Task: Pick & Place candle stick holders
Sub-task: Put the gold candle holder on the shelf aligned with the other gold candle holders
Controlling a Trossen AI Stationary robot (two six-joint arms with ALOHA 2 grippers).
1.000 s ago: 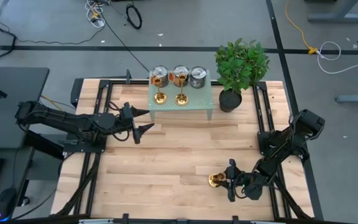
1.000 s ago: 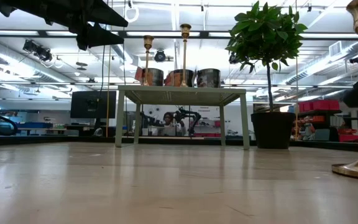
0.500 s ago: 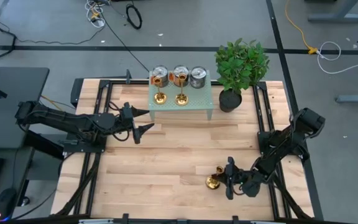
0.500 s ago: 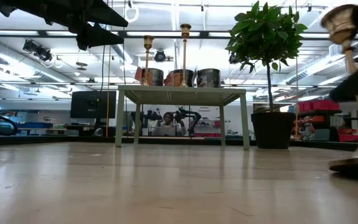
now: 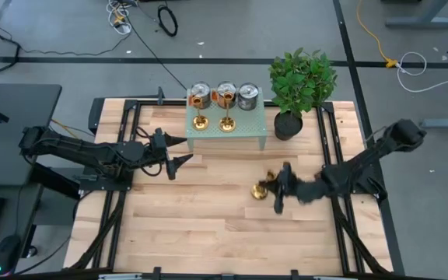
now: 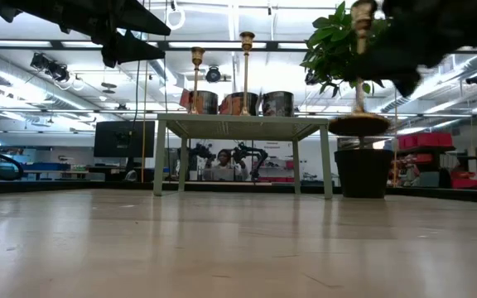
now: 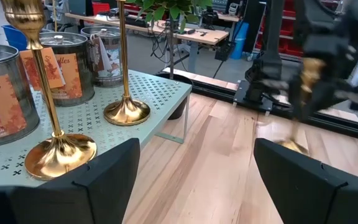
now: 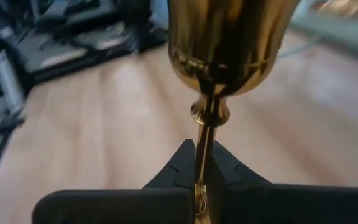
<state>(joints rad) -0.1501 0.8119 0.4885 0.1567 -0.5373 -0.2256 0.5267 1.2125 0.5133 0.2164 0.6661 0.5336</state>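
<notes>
The right gripper (image 5: 274, 189) was clenched on the thin stem of a shiny gold candle stick holder with a flared round base (image 5: 260, 190), pinching it just below the cup (image 8: 227, 37), presumably so the base hung free of the wooden bench (image 5: 208, 218). It was held clear above the planks, near the small pale-green perforated table (image 5: 251, 124). Two more gold candle stick holders (image 5: 200, 122) (image 5: 226, 122) already stood there before three silver labelled tins (image 5: 224, 96), so I guessed the spare spot was meant for this one. The left gripper (image 5: 179, 152) waited beside that table, fingers spread and holding nothing.
</notes>
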